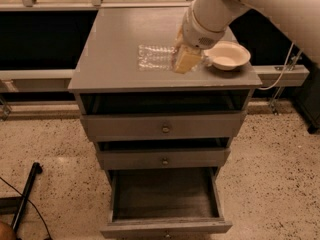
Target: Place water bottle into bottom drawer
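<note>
We see the water bottle (155, 57) held on its side above the grey tabletop (115, 39), long axis left-right, about mid-width, in the front half. Its body is clear, ribbed plastic, and the grey surface shows through. We can't make out the label band or cap; the bottle's right end sits under the pincer.

The pincer (186, 60) is at that right end, with its pale yellow tip on or over the plastic. It is closed and grips the bottle. The white arm (225, 4) comes in from the top right and covers the tabletop's back right corner.

A cream bowl (227, 55) sits upright just right of the pincer, near the tabletop's front right edge. Its left rim is partly behind the pincer housing.

The bottom drawer (165, 196) is pulled out, well forward of the two above it, and we see its grey wood floor. Its front panel runs into the lower frame edge, so the knob is only partly in view. The top drawer (125, 126) and middle drawer (125, 159) each show a small brass knob. Dark gaps sit above both fronts, so we cannot tell if they're fully shut.

At lower left a dark rod (27, 191) lies on the speckled floor (270, 174), cut off by the frame.
</note>
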You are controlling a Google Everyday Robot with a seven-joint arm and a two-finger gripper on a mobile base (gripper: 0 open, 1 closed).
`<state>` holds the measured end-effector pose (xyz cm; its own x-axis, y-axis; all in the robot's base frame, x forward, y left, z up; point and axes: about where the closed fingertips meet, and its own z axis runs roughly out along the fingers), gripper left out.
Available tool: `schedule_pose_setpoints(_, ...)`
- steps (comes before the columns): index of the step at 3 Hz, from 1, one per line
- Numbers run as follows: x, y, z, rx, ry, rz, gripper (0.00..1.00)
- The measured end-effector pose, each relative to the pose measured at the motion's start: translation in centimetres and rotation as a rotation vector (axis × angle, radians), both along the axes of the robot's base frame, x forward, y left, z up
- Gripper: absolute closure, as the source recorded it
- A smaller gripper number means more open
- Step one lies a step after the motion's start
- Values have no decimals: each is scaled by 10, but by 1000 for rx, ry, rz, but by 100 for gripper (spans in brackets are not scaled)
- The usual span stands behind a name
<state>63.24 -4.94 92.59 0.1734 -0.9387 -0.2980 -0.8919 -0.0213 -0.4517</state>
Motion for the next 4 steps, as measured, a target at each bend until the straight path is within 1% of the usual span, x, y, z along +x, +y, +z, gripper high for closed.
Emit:
schedule_pose_setpoints(1, -56, -34, -36, -141, 97, -62, 100)
schedule_pose_setpoints(2, -90, -49, -118, -207, 233, -107, 100)
schedule_pose_setpoints(3, -116, -55, -211, -217, 361, -97, 100)
schedule_pose_setpoints(4, -120, -55, -219, -223, 375, -92, 100)
